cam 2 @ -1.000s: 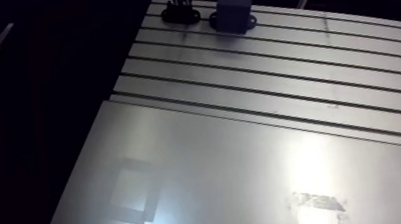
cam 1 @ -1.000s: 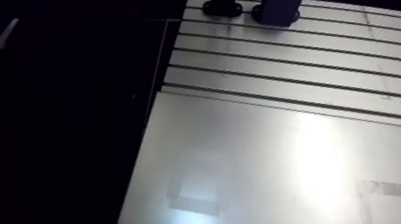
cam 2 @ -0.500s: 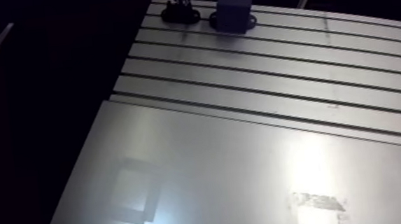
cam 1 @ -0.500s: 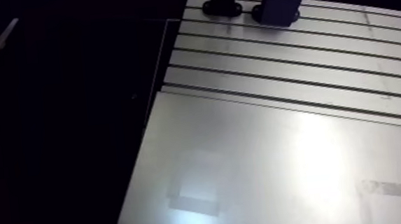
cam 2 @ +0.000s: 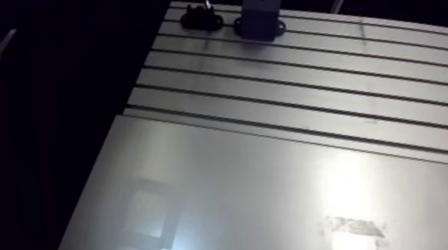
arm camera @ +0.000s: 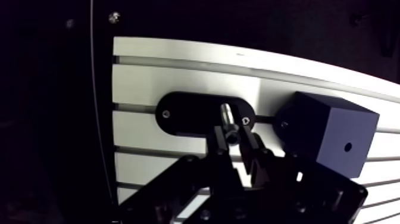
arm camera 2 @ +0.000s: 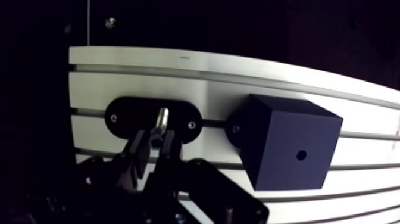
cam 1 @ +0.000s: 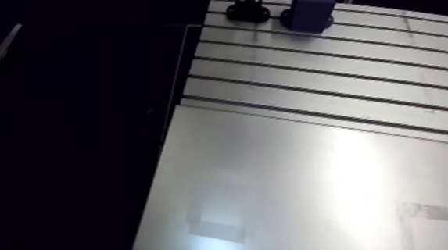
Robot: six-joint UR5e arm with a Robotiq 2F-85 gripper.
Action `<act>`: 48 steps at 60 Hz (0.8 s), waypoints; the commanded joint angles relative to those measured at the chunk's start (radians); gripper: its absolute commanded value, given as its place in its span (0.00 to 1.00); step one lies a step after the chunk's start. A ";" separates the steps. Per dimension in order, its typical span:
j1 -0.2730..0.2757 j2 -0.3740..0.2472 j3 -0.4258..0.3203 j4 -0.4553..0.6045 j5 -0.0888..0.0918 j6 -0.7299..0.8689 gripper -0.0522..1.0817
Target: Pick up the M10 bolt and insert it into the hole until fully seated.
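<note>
End effector [arm camera: 234, 137] pinching bolt [arm camera: 226, 113], seemingly just above black oval holder [arm camera: 181, 113]; holed block [arm camera: 327, 134] beside.

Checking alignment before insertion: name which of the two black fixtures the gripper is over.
The flat oval plate, not the cube block beside it. The gripper, shut on the bolt, sits over the plate; the cube, with its hole, stands aside.

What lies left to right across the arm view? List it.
In order: pale square → oval base → block → scuffed patch. The pincer, shut on the bolt, hangs over the base, so it is left out.
</note>
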 commanded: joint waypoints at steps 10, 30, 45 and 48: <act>-0.004 -0.041 -0.034 0.021 0.001 -0.007 0.94; -0.010 -0.090 -0.111 0.179 0.004 -0.009 0.98; -0.030 -0.106 -0.201 0.374 0.011 -0.016 0.98; -0.033 -0.106 -0.214 0.403 0.013 -0.023 0.98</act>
